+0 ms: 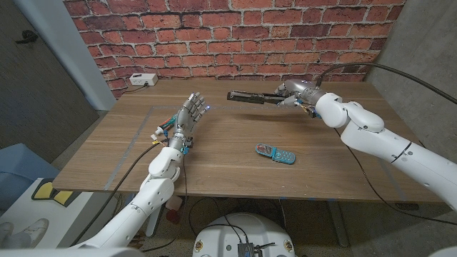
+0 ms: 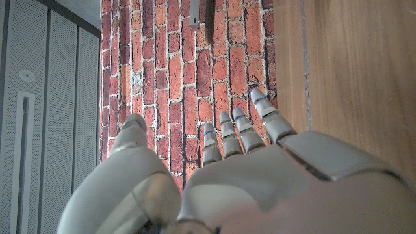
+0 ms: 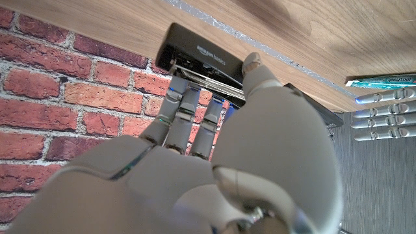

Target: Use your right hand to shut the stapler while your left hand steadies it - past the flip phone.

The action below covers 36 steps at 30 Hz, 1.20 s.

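Near the table's (image 1: 214,171) far edge, in front of the brick wall (image 1: 235,36), the right hand (image 1: 293,93) grips a black stapler (image 1: 246,96) and holds it above the wood, its free end pointing toward the robot's left. From the right wrist, the fingers (image 3: 185,107) wrap one side of the stapler (image 3: 201,55) and the thumb presses the other. Closer to the robot lies a blue flip phone (image 1: 275,153), flat on the table. Well apart on the left side, the left hand (image 1: 187,118) is raised with fingers spread, holding nothing. A white box (image 1: 143,80) sits at the far left corner
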{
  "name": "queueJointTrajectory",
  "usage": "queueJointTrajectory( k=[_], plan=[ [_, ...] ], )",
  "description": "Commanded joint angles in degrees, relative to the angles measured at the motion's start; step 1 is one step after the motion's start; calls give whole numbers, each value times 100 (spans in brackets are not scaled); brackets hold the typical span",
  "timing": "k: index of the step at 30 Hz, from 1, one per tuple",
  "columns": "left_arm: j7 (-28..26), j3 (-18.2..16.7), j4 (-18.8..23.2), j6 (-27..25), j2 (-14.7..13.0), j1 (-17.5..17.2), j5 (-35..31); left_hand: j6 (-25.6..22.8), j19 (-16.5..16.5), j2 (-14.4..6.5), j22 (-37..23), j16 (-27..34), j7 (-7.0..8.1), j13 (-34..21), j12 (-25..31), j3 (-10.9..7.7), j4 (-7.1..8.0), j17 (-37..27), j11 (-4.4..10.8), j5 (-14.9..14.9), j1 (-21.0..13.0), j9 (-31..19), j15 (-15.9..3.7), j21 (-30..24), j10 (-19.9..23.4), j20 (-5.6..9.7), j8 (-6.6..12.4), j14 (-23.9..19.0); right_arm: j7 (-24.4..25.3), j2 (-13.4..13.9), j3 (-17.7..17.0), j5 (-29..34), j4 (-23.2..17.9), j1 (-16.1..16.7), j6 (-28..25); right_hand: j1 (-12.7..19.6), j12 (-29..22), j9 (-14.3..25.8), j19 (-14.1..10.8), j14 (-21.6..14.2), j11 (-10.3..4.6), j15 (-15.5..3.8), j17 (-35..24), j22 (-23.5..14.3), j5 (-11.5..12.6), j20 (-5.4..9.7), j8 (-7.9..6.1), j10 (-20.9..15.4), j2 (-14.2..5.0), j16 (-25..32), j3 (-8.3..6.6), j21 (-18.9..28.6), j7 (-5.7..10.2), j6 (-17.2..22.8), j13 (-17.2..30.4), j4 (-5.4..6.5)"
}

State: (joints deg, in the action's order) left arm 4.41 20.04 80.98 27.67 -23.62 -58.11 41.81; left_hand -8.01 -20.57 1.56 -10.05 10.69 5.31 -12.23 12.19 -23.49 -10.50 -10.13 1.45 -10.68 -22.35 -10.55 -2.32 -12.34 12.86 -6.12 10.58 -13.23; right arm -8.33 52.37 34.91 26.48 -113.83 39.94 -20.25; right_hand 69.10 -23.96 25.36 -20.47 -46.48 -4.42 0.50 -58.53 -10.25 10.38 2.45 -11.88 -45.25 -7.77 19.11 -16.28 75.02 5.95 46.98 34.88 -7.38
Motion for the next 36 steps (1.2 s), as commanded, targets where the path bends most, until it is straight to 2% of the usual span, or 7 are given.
queueJointTrajectory(
  k=[1, 4, 8, 20, 27, 30, 36],
  plan=[
    [-1096, 68, 279, 187, -73, -143, -1148, -60, -1209, 160, -87, 172, 21, -136, 160, -90, 69, -37, 263, 52, -711, -39, -406, -404, 171, 448, 87, -655, -272, 33, -29, -30, -143, -92, 45, -32, -23, 27, -56, -656, -461, -1406, -25, -15, 21, 796, -9, -475, -62, -18, -523, 30, 206, 246, 25, -164],
    [-1151, 88, 280, 240, -14, -151, -1154, -214, -1912, 204, -113, 251, 97, -195, 205, -41, 93, -55, 346, 58, -934, -52, -659, -652, 240, 759, 129, -1033, -354, 29, -46, -99, -135, -132, 90, -40, -26, 28, -60, -659, -462, -1406, -29, -16, 21, 795, -9, -466, -64, -23, -528, 35, 203, 246, 36, -160],
    [-1053, 129, 260, 244, -17, -131, -1087, -89, -2520, 119, -125, 313, 324, -249, 199, -65, 66, -77, 426, 42, -1332, -61, -724, -878, 181, 914, 64, -1353, -460, 44, -54, -139, -164, -181, 127, -41, -27, 28, -63, -665, -466, -1409, -37, -17, 20, 797, -8, -469, -57, -25, -532, 40, 204, 245, 34, -164],
    [-1393, 227, 379, 212, 12, -133, -1460, 86, -2443, 203, -118, 185, 349, -315, 176, 127, 144, -106, 424, 77, -1539, -90, -722, -829, 34, 798, 77, -1135, -608, 161, -226, -397, -310, -131, 230, -49, -33, 28, -74, -684, -456, -1408, -67, -20, 20, 802, -8, -479, -46, -38, -555, 61, 193, 250, 32, -170],
    [-1296, 330, 286, 243, 90, -57, -1436, 58, -2501, 316, -93, 202, 166, -341, 273, 250, 144, -89, 465, 69, -1584, -111, -803, -817, 276, 958, 114, -1246, -623, 208, -225, -356, -402, -114, 220, -47, -25, 27, -81, -696, -445, -1409, -86, -21, 19, 803, -14, -478, -37, -43, -568, 75, 196, 270, 20, -177],
    [-1247, 371, 264, 188, 79, -26, -1425, 26, -2751, 283, -93, 279, 44, -357, 274, 299, 178, -107, 423, 59, -1609, -126, -858, -898, 286, 1169, 139, -1448, -670, 226, -205, -333, -434, -124, 226, -50, -23, 27, -83, -700, -451, -1406, -90, -21, 19, 802, -12, -474, -41, -46, -574, 78, 195, 268, 20, -174],
    [-1092, 457, 151, 210, 154, 54, -1326, -246, -2796, 217, -109, 316, -51, -365, 197, 359, 219, -161, 395, 54, -1613, -141, -835, -913, 81, 1136, 245, -1525, -739, 299, -227, -315, -556, -100, 278, -53, -20, 26, -85, -702, -445, -1408, -98, -21, 18, 804, -14, -485, -32, -54, -582, 84, 190, 275, 7, -177]
  ],
)
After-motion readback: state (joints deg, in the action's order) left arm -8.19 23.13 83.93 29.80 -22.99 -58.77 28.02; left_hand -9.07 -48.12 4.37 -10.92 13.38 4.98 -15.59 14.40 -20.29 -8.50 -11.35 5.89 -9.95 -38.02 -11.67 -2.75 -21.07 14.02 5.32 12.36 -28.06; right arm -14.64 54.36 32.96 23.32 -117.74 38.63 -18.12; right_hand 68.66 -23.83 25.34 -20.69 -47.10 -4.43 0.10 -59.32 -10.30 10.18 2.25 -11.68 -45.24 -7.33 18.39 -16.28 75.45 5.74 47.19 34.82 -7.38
